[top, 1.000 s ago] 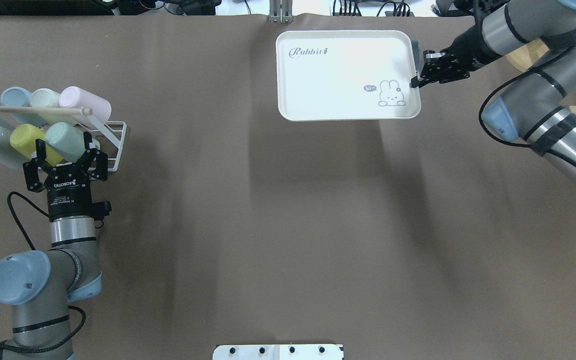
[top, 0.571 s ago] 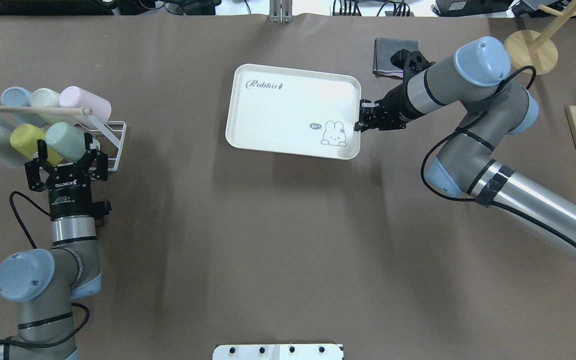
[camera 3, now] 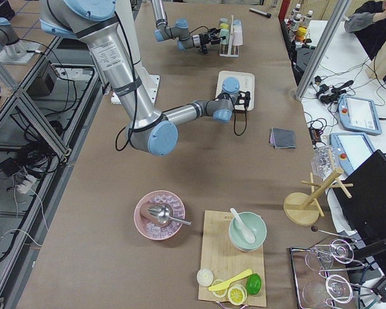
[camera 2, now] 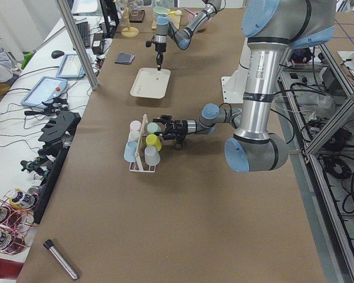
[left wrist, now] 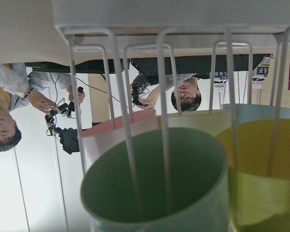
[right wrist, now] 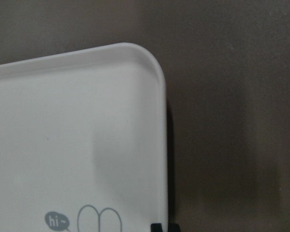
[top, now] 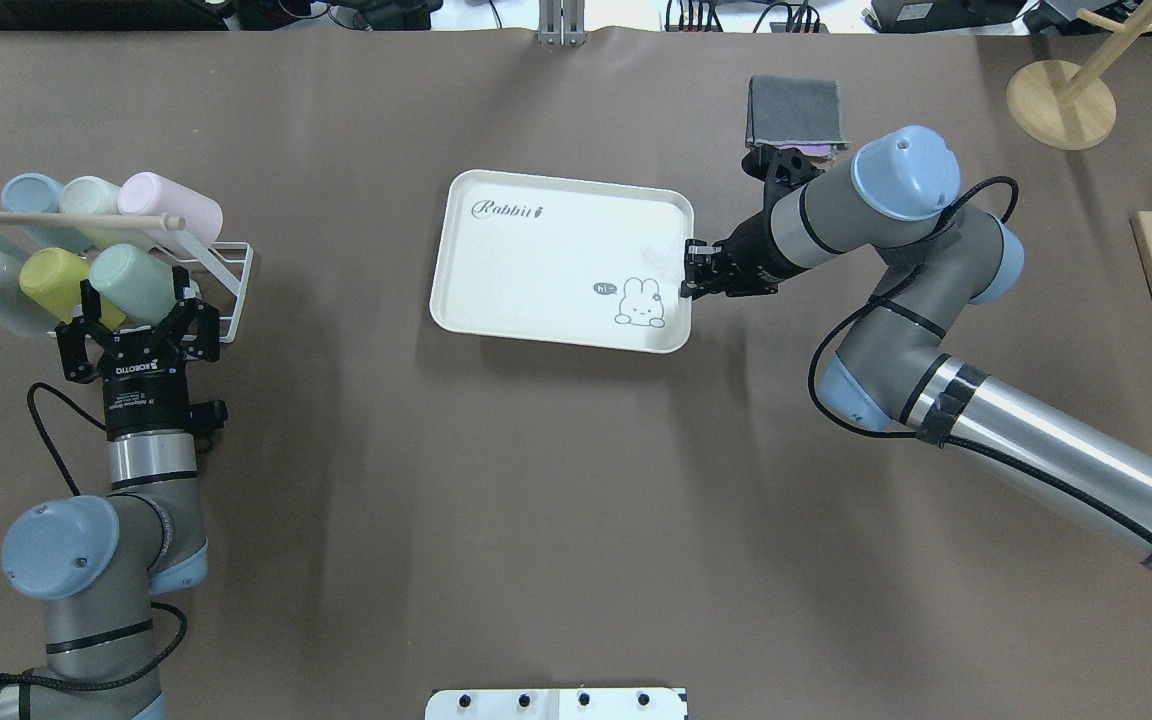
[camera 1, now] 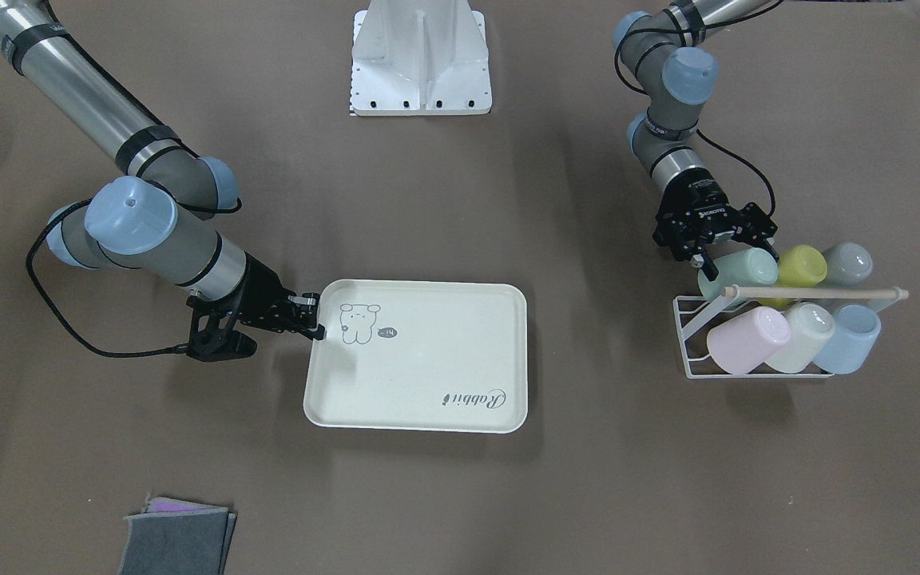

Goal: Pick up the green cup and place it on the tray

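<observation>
Two grippers: left gripper (top: 133,300) at the left of the overhead frame, right gripper (top: 688,272) right of centre.
Left gripper: jaws spread wide, one either side of the pale mint-green plastic cup (top: 131,280); contact cannot be told.
Cup place: on its side in the white wire rack (top: 226,262), just beside the yellow-green cup (top: 48,280).
Right gripper: pinched closed on the right rim of the cream-white rectangular tray (top: 536,260).
Tray place: upper middle of the frame.

The tray (top: 546,260) is at the middle of the table (top: 536,500), the cup rack (top: 232,290) well apart at the left edge (the robot's left), a cloth (top: 794,105) behind the tray's right end.
</observation>
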`<state>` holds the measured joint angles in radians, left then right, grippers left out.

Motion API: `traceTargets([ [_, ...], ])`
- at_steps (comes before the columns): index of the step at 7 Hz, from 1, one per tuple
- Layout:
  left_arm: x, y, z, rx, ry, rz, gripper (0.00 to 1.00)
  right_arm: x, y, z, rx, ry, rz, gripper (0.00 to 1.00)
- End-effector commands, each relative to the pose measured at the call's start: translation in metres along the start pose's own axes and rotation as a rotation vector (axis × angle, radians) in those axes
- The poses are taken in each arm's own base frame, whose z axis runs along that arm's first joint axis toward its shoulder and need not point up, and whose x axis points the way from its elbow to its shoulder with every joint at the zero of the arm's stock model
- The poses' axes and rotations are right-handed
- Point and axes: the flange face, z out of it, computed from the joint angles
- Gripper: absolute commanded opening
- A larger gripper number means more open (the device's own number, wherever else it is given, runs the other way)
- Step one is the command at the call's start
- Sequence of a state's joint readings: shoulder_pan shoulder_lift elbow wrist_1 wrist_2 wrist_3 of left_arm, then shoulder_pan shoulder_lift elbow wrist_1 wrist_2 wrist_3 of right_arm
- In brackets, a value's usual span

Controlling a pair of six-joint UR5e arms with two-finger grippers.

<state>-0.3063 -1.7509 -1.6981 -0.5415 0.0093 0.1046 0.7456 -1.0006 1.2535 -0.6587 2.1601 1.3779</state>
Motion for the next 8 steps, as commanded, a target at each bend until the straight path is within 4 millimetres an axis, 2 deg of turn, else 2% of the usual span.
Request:
traceTargets([
  [1, -0.001, 0.001, 0.003, -0.003, 0.004, -0.021, 0.96, 0.0, 0.004, 0.008, -0.002, 0.007, -0.005, 0.0],
  [2, -0.001, 0.002, 0.003, -0.005, 0.005, -0.041, 0.93, -0.001, 0.006, 0.01, -0.005, 0.007, -0.006, 0.0],
  [4, -0.001, 0.002, 0.003, -0.005, 0.005, -0.043, 0.7, -0.002, 0.014, 0.017, -0.003, 0.012, -0.011, 0.0],
  [6, -0.001, 0.002, 0.003, -0.005, 0.005, -0.039, 0.48, 0.001, 0.015, 0.019, -0.008, 0.016, -0.009, 0.4],
  [7, 0.0, 0.001, 0.003, -0.004, 0.005, -0.021, 0.46, 0.003, 0.016, 0.018, -0.008, 0.017, -0.006, 0.43],
  [8, 0.002, 0.005, 0.005, -0.007, 0.006, -0.012, 0.45, 0.004, 0.01, 0.012, -0.002, 0.014, 0.0, 0.52],
])
